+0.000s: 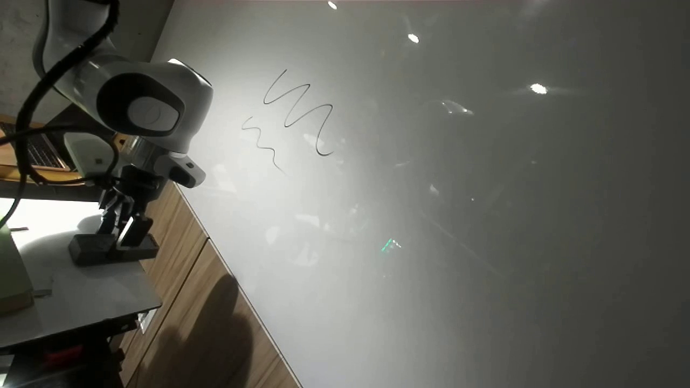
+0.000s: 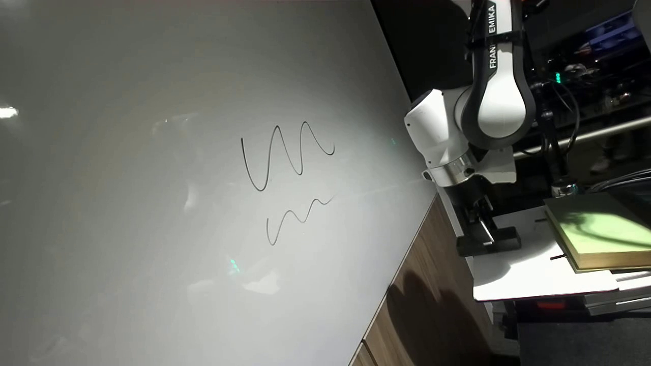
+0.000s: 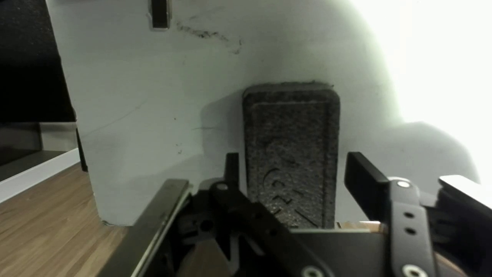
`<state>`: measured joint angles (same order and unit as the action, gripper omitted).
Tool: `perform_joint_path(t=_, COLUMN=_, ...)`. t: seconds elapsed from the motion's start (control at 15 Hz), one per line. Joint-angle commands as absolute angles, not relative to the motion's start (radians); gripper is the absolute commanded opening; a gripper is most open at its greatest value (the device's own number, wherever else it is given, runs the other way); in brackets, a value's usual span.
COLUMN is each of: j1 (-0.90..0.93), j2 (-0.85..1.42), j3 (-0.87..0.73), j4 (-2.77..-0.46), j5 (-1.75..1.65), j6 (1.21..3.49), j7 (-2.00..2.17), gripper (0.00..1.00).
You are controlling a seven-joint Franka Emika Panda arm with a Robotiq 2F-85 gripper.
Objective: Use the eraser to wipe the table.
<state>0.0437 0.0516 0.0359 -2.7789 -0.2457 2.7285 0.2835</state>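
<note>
The dark grey eraser [image 1: 91, 251] lies on the small white side desk beside the table. It also shows in an exterior view [image 2: 507, 240] and in the wrist view [image 3: 292, 127], its lower end hidden by the gripper. My gripper [image 3: 296, 173] is open, one finger on each side of the eraser. In the wrist view a gap shows between the eraser and each fingertip. The gripper is also in both exterior views [image 1: 123, 231] [image 2: 480, 229], pointing down. The glossy white-grey table [image 1: 458, 302] [image 2: 127, 213] bears two black wavy lines [image 1: 295, 114] [image 2: 285, 152].
The white side desk [image 1: 97, 296] [image 2: 544, 282] has a box with a green top [image 2: 605, 229] on it. A wood-brown panel [image 1: 178, 280] [image 2: 432, 274] runs along the table's edge. A laptop [image 1: 40, 148] stands behind the arm. A black cable hangs along the arm.
</note>
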Motion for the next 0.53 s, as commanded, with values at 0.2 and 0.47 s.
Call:
perform_joint_path(t=0.2, j1=0.070, j2=0.005, j3=0.041, j4=-2.772, j5=-0.259, j6=2.692, j7=0.297, gripper=0.29)
perform_joint_path(t=0.47, j1=0.086, j2=-0.069, j3=0.060, j4=-2.767, j5=-0.291, j6=2.649, j7=0.331, gripper=0.29)
